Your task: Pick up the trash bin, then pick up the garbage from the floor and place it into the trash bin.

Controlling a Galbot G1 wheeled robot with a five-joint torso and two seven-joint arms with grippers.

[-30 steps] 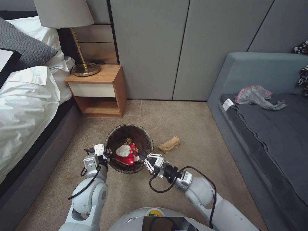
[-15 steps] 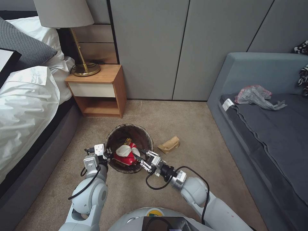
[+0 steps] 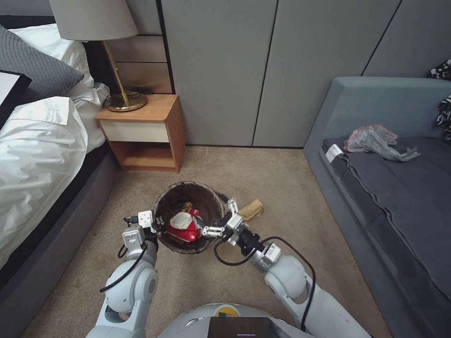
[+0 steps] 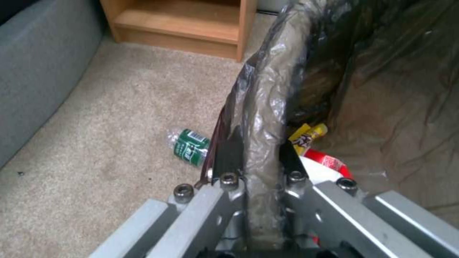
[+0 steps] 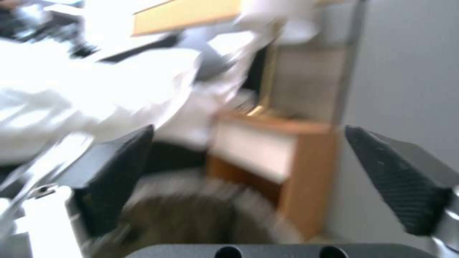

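- Bin [image 3: 190, 217] sits on the carpet between my arms, near the nightstand [image 3: 143, 132]; a red-and-white packet [image 3: 184, 226] and a yellow wrapper [image 4: 307, 134] lie inside.
- My left gripper [image 4: 260, 161] is clamped on the lined rim, one finger inside and one outside, which steadies the bin for loading.
- My right gripper [image 3: 224, 218] hovers by the rim's right side, jaws spread wide and empty.
- Tan bag [image 3: 250, 210] lies just right of the bin, and a bottle [image 4: 189, 146] lies on the carpet on its left side; both still need collecting, I judge.
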